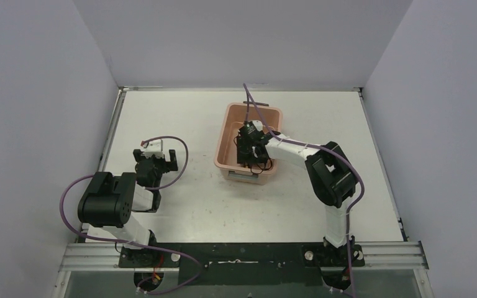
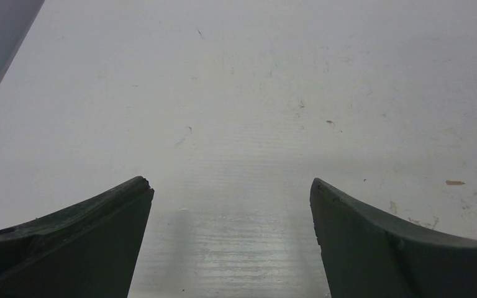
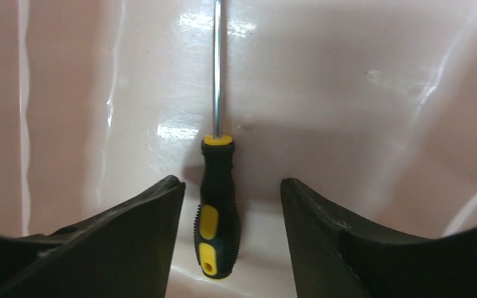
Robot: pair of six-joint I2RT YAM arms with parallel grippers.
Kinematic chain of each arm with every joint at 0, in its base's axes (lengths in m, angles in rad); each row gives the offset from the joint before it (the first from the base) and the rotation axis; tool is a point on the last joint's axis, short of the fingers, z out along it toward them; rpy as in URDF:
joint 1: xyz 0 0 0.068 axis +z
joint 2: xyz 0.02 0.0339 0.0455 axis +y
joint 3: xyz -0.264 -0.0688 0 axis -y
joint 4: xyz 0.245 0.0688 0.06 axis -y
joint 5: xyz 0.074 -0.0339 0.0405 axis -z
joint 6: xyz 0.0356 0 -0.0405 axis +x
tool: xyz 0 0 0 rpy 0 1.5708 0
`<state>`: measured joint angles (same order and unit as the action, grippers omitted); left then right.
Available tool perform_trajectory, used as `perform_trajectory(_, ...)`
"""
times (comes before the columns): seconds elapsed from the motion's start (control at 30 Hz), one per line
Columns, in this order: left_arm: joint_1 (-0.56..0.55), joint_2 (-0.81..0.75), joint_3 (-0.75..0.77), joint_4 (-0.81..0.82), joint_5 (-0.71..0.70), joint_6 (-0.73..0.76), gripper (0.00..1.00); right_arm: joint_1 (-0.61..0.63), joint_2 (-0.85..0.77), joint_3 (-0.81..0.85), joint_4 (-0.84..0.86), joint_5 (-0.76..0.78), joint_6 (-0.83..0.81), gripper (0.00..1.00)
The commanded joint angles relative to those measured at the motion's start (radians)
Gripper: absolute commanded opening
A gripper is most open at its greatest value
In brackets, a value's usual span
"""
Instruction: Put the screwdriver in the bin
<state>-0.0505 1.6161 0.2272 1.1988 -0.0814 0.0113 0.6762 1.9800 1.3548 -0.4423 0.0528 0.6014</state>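
The screwdriver [image 3: 218,205], with a black and yellow handle and a thin metal shaft, lies on the floor of the salmon-pink bin [image 3: 360,93]. My right gripper [image 3: 230,192] hangs inside the bin [image 1: 227,133] just over the handle, open, with a gap on each side between the fingers and the handle. In the top view the right gripper [image 1: 249,144] hides the screwdriver. My left gripper [image 2: 231,186] is open over bare table, and the left gripper [image 1: 155,159] sits far left of the bin.
The bin's walls rise close around the right gripper on all sides. Grey enclosure walls [image 1: 37,93] bound the white table [image 1: 180,118] on three sides. A purple cable [image 1: 256,108] arcs over the bin's far end.
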Motion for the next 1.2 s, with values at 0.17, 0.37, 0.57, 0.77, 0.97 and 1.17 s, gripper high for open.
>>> perform_trajectory(0.17, 0.003, -0.003, 0.018, 0.032, 0.003, -0.007, 0.97, 0.030, -0.163, 0.101, -0.078, 0.123, -0.023, 0.83)
perform_trajectory(0.37, 0.003, -0.004, 0.019, 0.032, 0.004, -0.007, 0.97, 0.032, -0.277, 0.130, -0.089, 0.152, -0.072, 1.00)
perform_trajectory(0.57, 0.003, -0.003, 0.018, 0.033, 0.005, -0.006, 0.97, 0.023, -0.450, 0.033, -0.009, 0.219, -0.145, 1.00)
perform_trajectory(0.77, 0.003, -0.004, 0.019, 0.033, 0.003, -0.006, 0.97, -0.103, -0.641, -0.187, 0.126, 0.249, -0.181, 1.00)
perform_trajectory(0.97, 0.003, -0.004, 0.019, 0.032, 0.005, -0.005, 0.97, -0.219, -0.815, -0.484, 0.342, 0.313, -0.256, 1.00)
perform_trajectory(1.17, 0.003, -0.003, 0.018, 0.032, 0.003, -0.006, 0.97, -0.328, -0.917, -0.766, 0.571, 0.255, -0.267, 1.00)
